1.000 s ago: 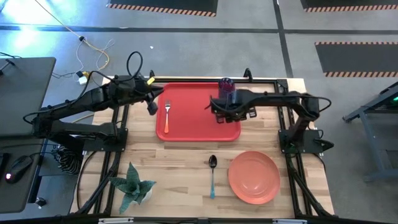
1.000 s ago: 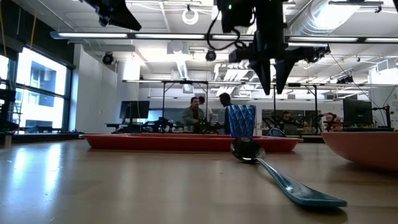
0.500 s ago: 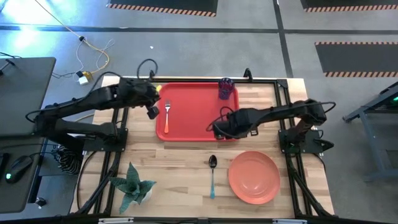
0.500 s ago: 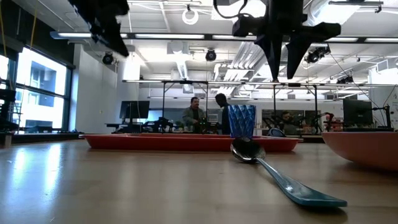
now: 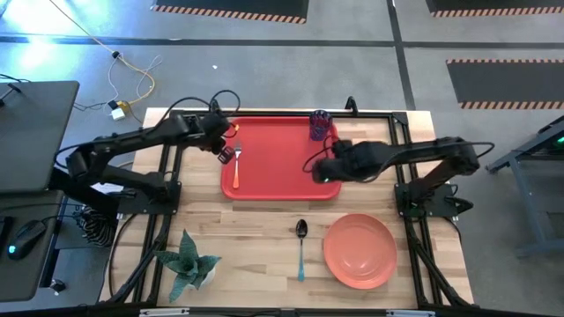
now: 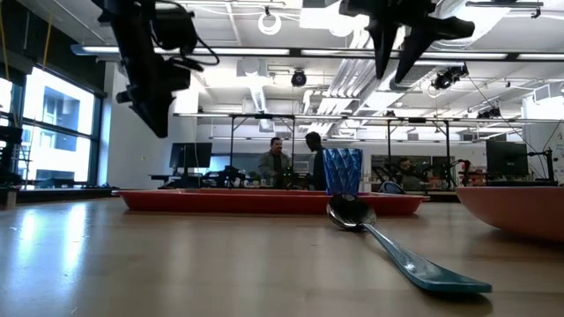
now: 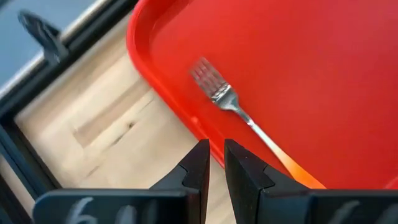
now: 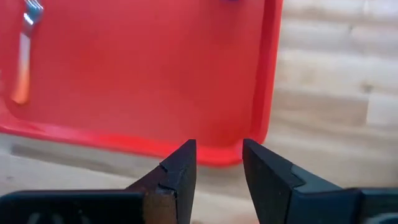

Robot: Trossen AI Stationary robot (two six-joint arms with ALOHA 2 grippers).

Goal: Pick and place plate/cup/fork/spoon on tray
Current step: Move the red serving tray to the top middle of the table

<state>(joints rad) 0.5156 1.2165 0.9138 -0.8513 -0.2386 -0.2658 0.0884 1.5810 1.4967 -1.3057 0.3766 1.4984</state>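
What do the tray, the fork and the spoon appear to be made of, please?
The tray looks like smooth red moulded plastic, with rounded corners and a raised rim. The fork has shiny, probably metal, tines and an orange, likely plastic, handle. The spoon has a dark reflective bowl, seemingly metal, and a glossy light-blue handle.

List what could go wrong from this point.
1. The spoon lies close beside the plate; a claw reaching for one may knock the other.
2. The cup stands upright in the tray corner near the right claw; an arm swing could tip it.
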